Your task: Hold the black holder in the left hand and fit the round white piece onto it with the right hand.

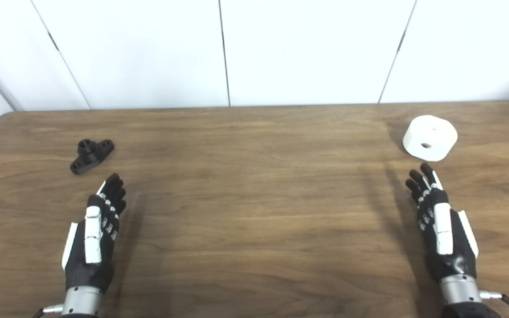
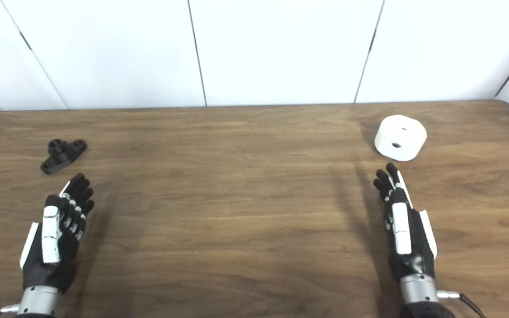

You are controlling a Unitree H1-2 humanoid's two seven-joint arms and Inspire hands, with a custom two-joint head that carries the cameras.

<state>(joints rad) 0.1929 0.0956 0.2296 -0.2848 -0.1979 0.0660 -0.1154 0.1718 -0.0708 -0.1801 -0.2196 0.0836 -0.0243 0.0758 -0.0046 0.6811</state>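
Left fingers [image 1: 114, 190]: stretched out straight and close together, pointing up the table toward the holder, grasping nothing.
Left hand [image 1: 97, 229]: released, turned on edge with the thumb side up, low over the table near its front left; whether it touches the wood I cannot tell.
Right fingers [image 1: 420, 181]: likewise extended and together, aimed toward the white piece, nothing between them.
Right hand [image 1: 440, 229]: released, on edge like the other, over the front right of the table; the tips stop just short of the white piece, a strip of bare wood showing between.
Holder [image 1: 91, 155]: small and black, a flat base with a hole at each end and a short round stub standing up from its middle. It lies on the table at the left, set at a slant, just beyond the left fingers and a little to their left, apart from them.
White piece [image 1: 430, 138]: a thick round puck lying flat, a small dark hole in its top face. It sits far right on the table, well apart from the holder.
Table [image 1: 254, 198]: brown wood grain, both hands throwing long shadows on it.
Wall [image 1: 254, 48]: white panels with dark seams, right behind the far edge.
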